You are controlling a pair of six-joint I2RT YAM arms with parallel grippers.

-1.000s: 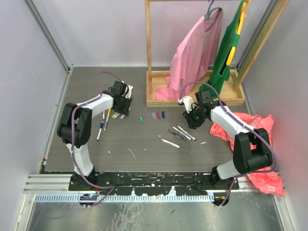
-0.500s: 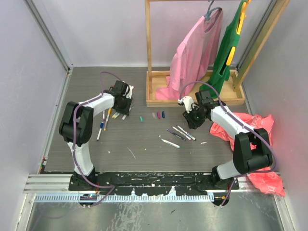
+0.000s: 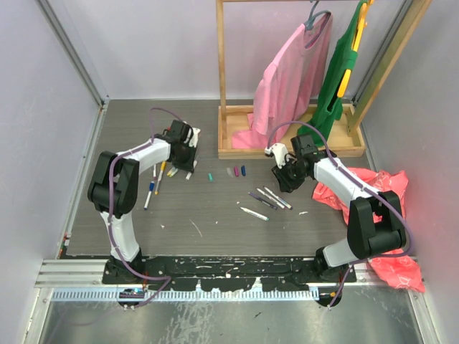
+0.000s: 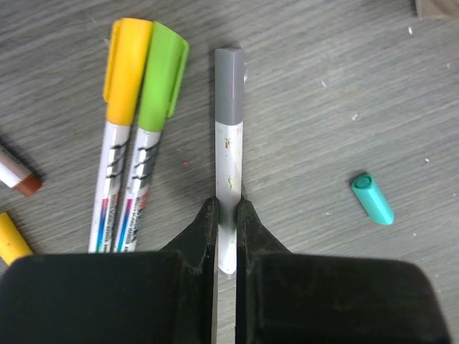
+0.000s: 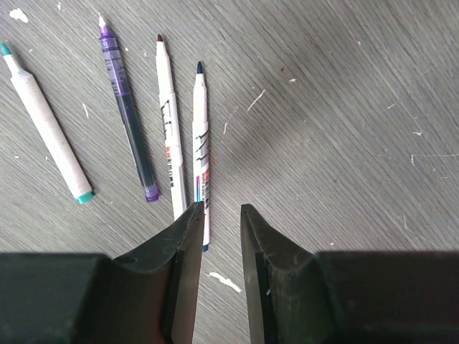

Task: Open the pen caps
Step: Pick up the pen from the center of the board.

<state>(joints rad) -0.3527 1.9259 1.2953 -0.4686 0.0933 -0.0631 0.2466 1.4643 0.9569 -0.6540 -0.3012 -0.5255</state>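
In the left wrist view my left gripper is shut on the white barrel of a pen lying on the table, its grey cap still on and pointing away. Beside it lie a yellow-capped pen and a green-capped pen. A loose teal cap lies to the right. My right gripper hangs open and empty over several uncapped pens: a blue-tipped one, a dark-red-tipped one, a purple one and a teal-tipped one. From above, loose caps sit mid-table.
A wooden clothes rack stands at the back with a pink shirt and a green garment hanging on it. A red cloth lies at the right under the right arm. More capped pens lie at the left.
The left gripper's jaws have closed onto the grey-capped pen's barrel, with the arm shifting slightly. The right arm has not moved.
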